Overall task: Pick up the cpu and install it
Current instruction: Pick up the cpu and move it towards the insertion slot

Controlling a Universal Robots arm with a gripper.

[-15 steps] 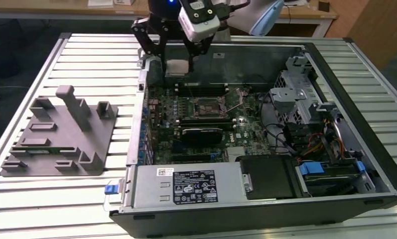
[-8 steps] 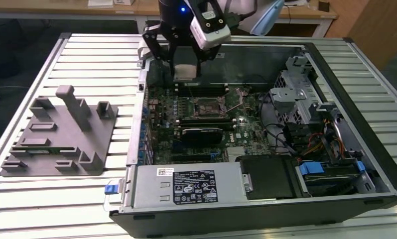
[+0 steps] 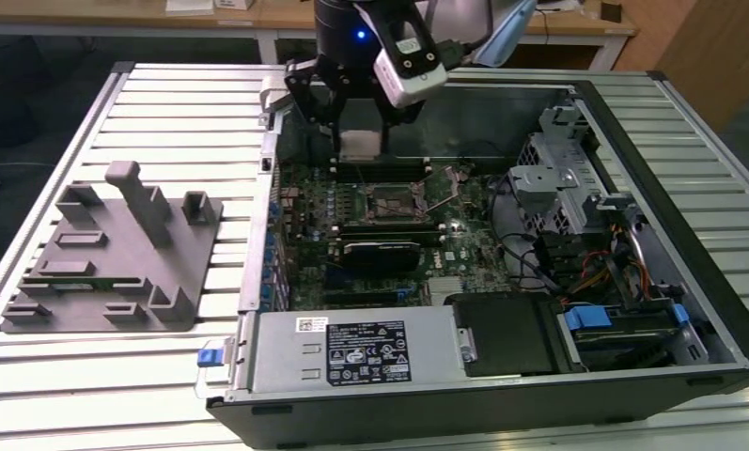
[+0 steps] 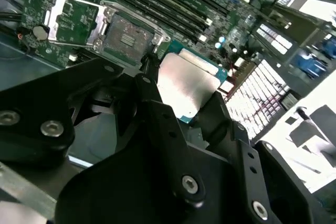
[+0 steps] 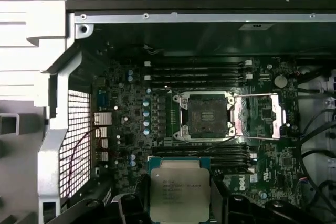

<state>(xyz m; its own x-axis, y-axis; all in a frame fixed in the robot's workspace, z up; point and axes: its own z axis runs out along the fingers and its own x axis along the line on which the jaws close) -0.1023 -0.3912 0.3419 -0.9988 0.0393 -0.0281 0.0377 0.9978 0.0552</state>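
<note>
Closest to the lens in the second wrist view: two black fingers [image 4: 157, 114] of the gripper [image 4: 184, 100], pinched onto the cpu [image 4: 186, 85]. Holds it by two opposite edges, silvery top showing, thin green rim at the border. Hangs in the air over the motherboard [image 3: 349, 202], inside the open computer case [image 3: 500, 413], apart from the socket [image 5: 206, 115] and not seated in it. Sits across one bank of long memory slots [image 5: 231, 150] from that socket in the first wrist view.

Inside the case, lying on its side with the panel off: one motherboard and one socket, empty, with its metal clamp frame [image 5: 242, 119] standing open beside it. Shows two banks of memory slots, one on each of two opposite sides of the socket. Also holds one silver power supply box [image 3: 349, 352] at the near edge in the exterior view, one black block [image 3: 381, 256] on the board between socket and power supply, and one metal drive cage [image 3: 562, 178] with a tangle of cables toward the exterior view's right.

Outside the case, toward the exterior view's left on the slatted metal table [image 3: 161, 103]: one grey plastic fixture tray [image 3: 99, 272] with upright posts.
</note>
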